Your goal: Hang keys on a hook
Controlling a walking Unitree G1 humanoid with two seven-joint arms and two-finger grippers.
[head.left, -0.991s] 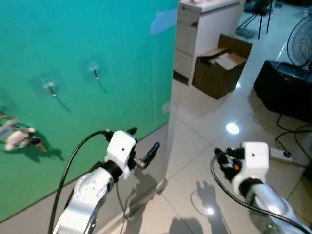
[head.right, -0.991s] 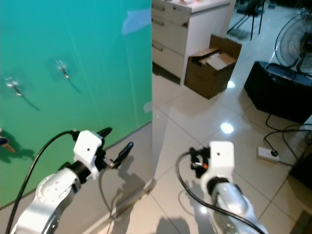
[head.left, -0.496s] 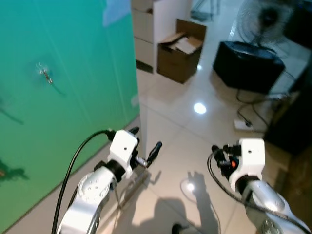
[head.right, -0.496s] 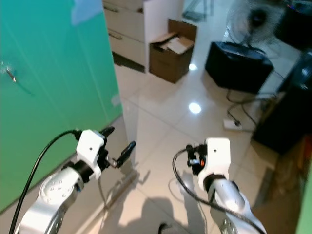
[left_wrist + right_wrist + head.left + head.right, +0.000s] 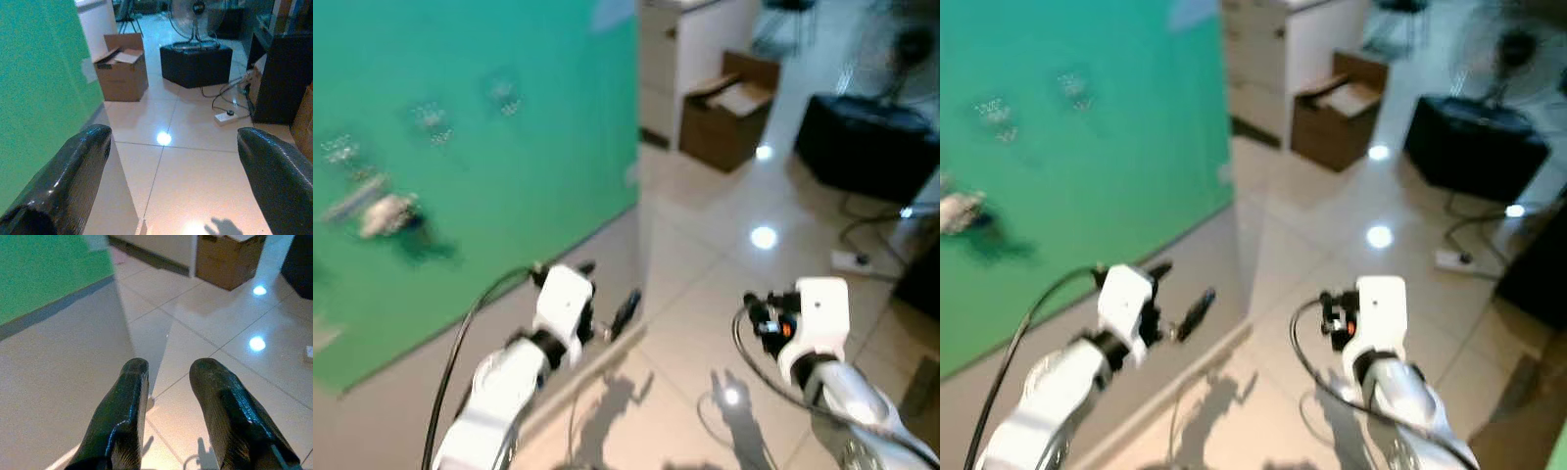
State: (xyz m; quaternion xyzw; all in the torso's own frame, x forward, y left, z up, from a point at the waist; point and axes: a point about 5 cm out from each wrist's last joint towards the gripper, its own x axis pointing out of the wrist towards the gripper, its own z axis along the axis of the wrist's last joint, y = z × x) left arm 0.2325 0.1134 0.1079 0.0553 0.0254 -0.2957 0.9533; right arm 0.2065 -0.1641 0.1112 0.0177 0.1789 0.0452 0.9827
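Blurrily, pale keys (image 5: 389, 214) hanging on green wall (image 5: 538, 127)

head: down at floor | wrists: along fingers | shared: cardboard box (image 5: 121, 66)

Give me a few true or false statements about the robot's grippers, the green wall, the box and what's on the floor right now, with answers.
1. The left gripper has its fingers spread wide with nothing between them. True.
2. The right gripper holds a set of keys. False: nothing sits between its fingers.
3. The cardboard box stands with its flaps open. True.
4. The wall beside the robot is red. False: it is green.
5. A power strip lies on the tiled floor. True.
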